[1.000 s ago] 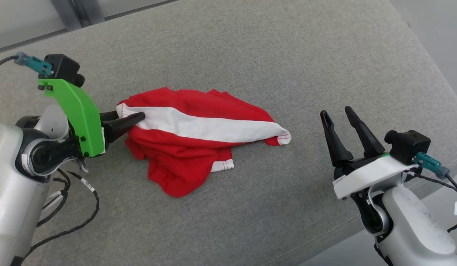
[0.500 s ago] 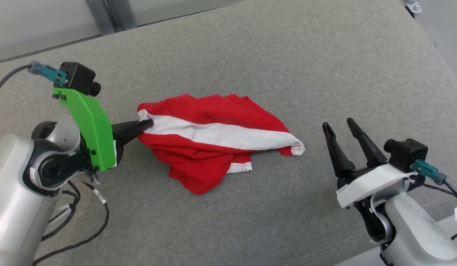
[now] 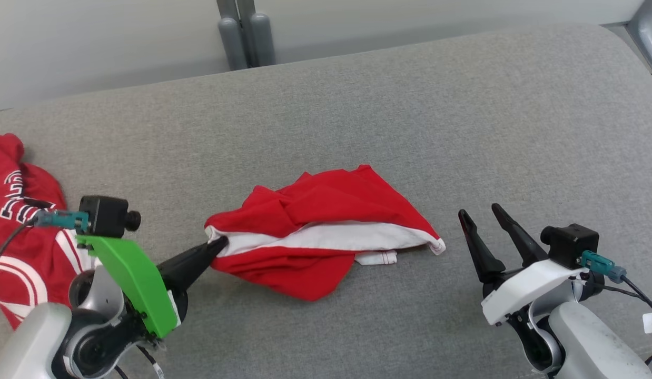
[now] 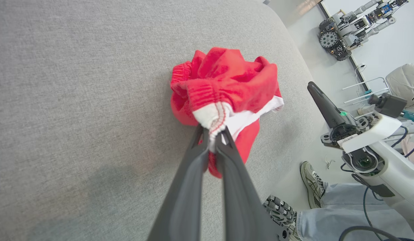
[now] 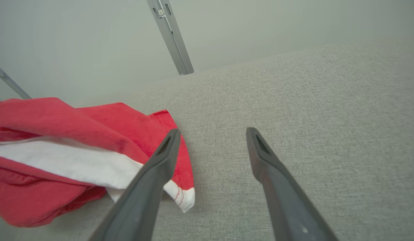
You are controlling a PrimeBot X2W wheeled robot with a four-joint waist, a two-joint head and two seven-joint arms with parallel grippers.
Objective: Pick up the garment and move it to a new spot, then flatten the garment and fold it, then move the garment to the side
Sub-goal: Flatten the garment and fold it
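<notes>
The garment (image 3: 326,237) is red with a white stripe and lies crumpled in the middle of the grey cushion (image 3: 410,116). My left gripper (image 3: 218,243) is shut on the garment's white ribbed left corner; the left wrist view shows the garment (image 4: 227,87) bunched beyond the pinching fingertips (image 4: 212,134). My right gripper (image 3: 481,215) stands open at the lower right, just right of the garment's white right tip. In the right wrist view the garment (image 5: 60,150) lies left of the gripper (image 5: 212,132), nothing between its fingers.
Another red garment (image 3: 15,231) with white print lies at the cushion's left edge. Grey posts (image 3: 247,31) stand behind the cushion. In the left wrist view a person's shoes (image 4: 310,180) and jeans stand on the floor beside the cushion, another robot (image 4: 350,30) beyond.
The left gripper has shut on the garment's left corner and lifted it, bunching the cloth. The head camera has tilted, so the scene sits lower. The right gripper stays open.
</notes>
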